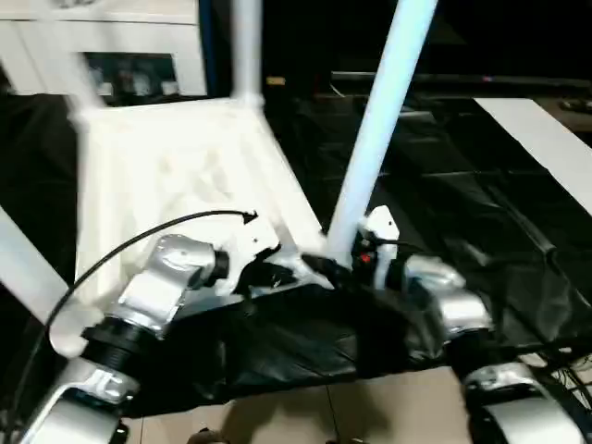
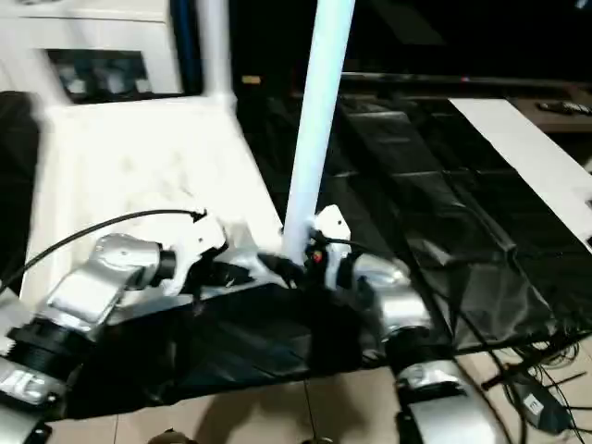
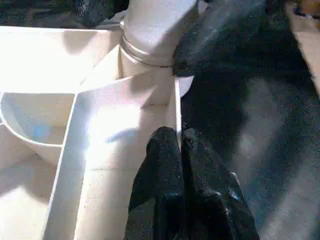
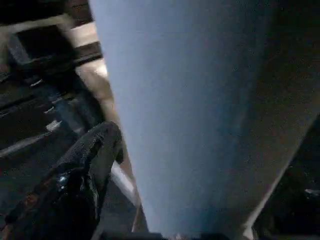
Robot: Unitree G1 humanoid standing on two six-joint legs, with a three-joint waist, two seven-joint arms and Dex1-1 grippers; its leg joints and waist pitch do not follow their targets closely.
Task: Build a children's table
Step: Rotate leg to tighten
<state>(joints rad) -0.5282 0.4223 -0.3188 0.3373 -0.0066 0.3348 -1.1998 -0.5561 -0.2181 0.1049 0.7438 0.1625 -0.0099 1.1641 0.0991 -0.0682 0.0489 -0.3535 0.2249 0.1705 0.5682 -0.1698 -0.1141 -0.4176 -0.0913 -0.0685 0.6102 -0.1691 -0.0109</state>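
From the head views, the white plastic ribbed tabletop [image 1: 185, 176] lies underside up on black sheeting [image 1: 444, 176], with a long white tube leg [image 1: 379, 120] rising from its near corner.

The left wrist view shows the left hand [image 3: 180, 145] pinched shut on the tabletop's thin rim.

In the right wrist view, the right hand [image 4: 150, 165] stands wide open around the leg, one black finger [image 4: 95, 155] beside it.
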